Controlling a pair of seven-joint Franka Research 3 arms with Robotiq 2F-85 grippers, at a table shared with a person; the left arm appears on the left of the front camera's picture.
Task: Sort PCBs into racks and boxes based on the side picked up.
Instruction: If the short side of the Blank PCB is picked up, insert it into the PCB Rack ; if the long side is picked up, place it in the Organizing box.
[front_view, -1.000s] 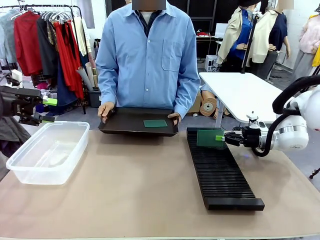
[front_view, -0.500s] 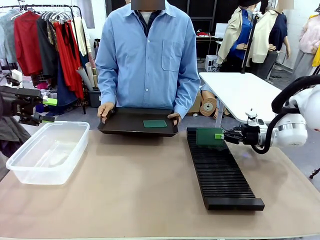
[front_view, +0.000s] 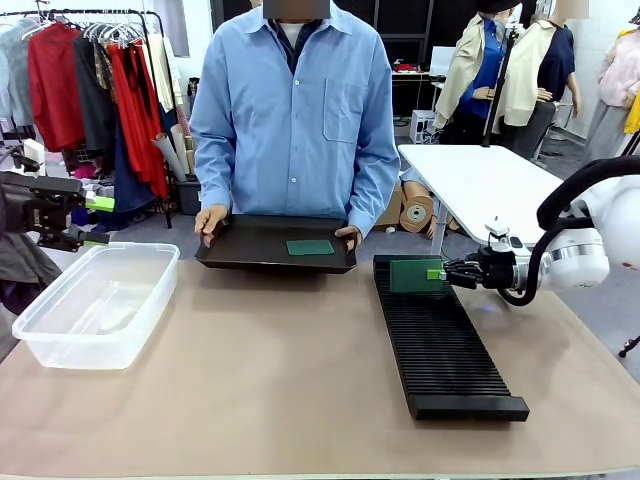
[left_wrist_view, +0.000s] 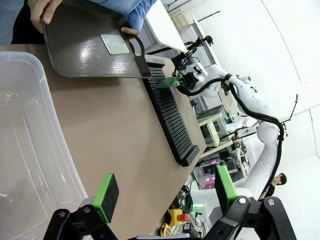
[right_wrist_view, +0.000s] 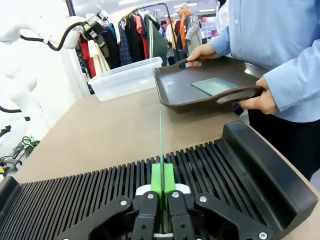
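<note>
The right gripper (front_view: 440, 273) is clamped on a PCB (front_view: 415, 275), pinching the board by the edge that faces away from the box. The board stands upright with its broad green face toward the front camera, over the far end of the rack (front_view: 440, 340), the end nearest the person (front_view: 295, 120). In the right wrist view the board shows edge-on, as a thin green line rising from between the closed pads (right_wrist_view: 156, 181), and it runs parallel to the rack's slots. Its lower edge is level with the slot tops. Whether it sits in a slot cannot be told.

The rack lies on the right half of the table (front_view: 260, 400), running lengthwise from the near edge toward the person.

The left gripper (front_view: 98, 221) hangs above the far left corner of the box (front_view: 95, 305) with its jaws spread and nothing between them. In the left wrist view its two green pads stand well apart, with the box's clear wall to the left of them. The box sits on the left side of the table, well apart from the rack.

The person stands at the far side and holds a black tray (front_view: 250, 255) by both ends, with one hand (front_view: 211, 219) on the end toward the box and the other hand (front_view: 349, 236) on the end toward the rack. The tray is at the table's far edge, just beside the rack's far end. A second PCB (front_view: 310, 247) lies flat on the tray, nearer the rack-side end.
</note>
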